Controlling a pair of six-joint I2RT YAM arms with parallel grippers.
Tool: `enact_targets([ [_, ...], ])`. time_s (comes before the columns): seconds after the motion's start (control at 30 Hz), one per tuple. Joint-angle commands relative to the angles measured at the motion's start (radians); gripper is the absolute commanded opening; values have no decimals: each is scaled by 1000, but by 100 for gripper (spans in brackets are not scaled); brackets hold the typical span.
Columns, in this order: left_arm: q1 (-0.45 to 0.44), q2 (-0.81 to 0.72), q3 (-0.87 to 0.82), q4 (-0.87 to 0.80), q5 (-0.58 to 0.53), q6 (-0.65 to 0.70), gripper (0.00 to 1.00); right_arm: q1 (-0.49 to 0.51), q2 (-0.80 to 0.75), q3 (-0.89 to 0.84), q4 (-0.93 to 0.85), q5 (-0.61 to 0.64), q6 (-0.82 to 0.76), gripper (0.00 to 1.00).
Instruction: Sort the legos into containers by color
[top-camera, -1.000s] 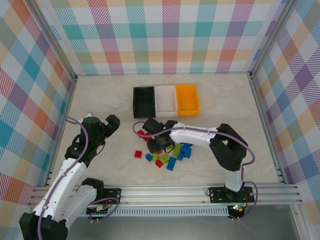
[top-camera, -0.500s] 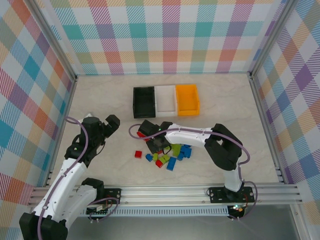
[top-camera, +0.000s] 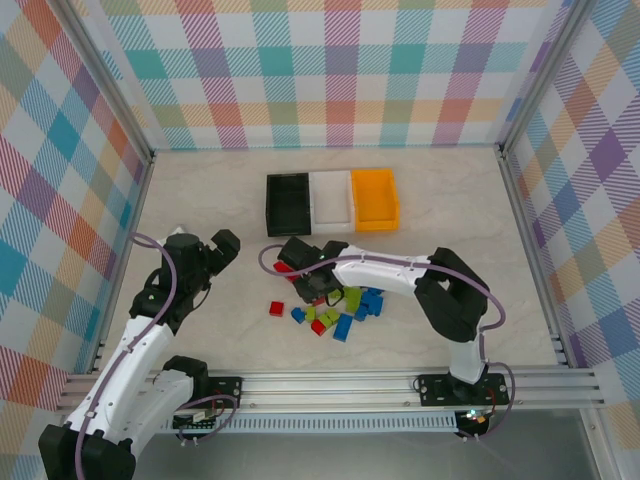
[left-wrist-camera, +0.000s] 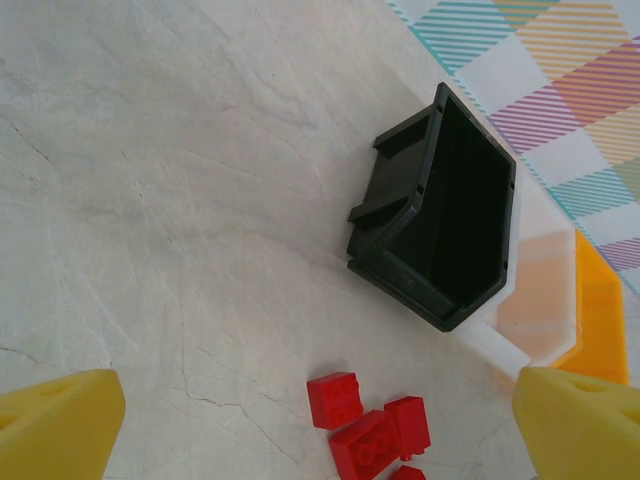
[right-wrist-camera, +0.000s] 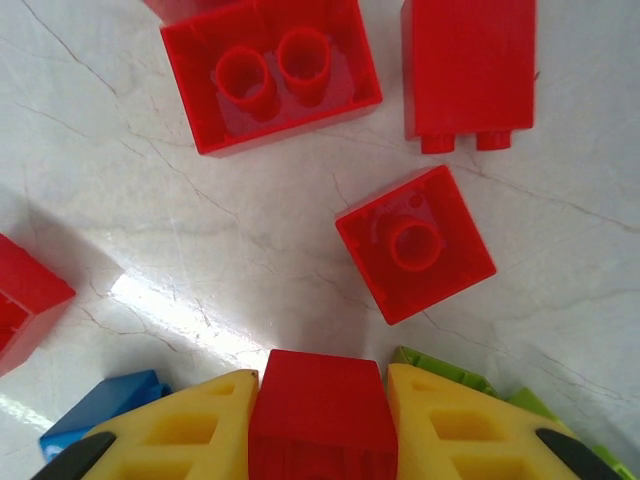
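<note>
A red brick (right-wrist-camera: 322, 415) is being pinched in the right claw (right-wrist-camera: 322, 385) — low over the legos (top-camera: 345, 308) on the desk (top-camera: 450, 200); the black bin (top-camera: 288, 203), white bin (top-camera: 331, 198) and orange bin (top-camera: 374, 198) are lying just beyond it — nearer this arm; the left claw (left-wrist-camera: 320, 425) is being held wide open, empty.

**One High View, Two Wrist Views**

Top external: fixed high, above and behind the arm bases (top-camera: 450, 385); looks down and forward over the whole table (top-camera: 200, 200), farthest off, taking in black bin (top-camera: 288, 205) and brick pile (top-camera: 340, 308) alike. Left wrist: sits behind the left gripper (left-wrist-camera: 315, 390), framed by its yellow fingers (left-wrist-camera: 60, 425); slants down across the marble at middling range. Right wrist: faces almost straight down, very close, past the right gripper (right-wrist-camera: 320, 395) and its pinched red brick (right-wrist-camera: 322, 440). Shared by overhead and left wrist: black bin, red bricks (left-wrist-camera: 370, 430) at the pile's edge.
</note>
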Motion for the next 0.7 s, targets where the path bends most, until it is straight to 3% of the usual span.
enact_targets([
  [0.0,-16,-12,15,6,23,-17,100,-26,-72,63,-1,6,-26,29],
  [0.13,-18,1,17,2,53,-30,100,-64,-76,147,9,-7,-57,29],
  [0.3,-19,24,12,-23,108,-27,100,-157,49,393,0,-49,-101,30],
  [0.67,-34,27,-8,-47,187,-15,100,-303,604,1208,-185,-148,-126,31],
])
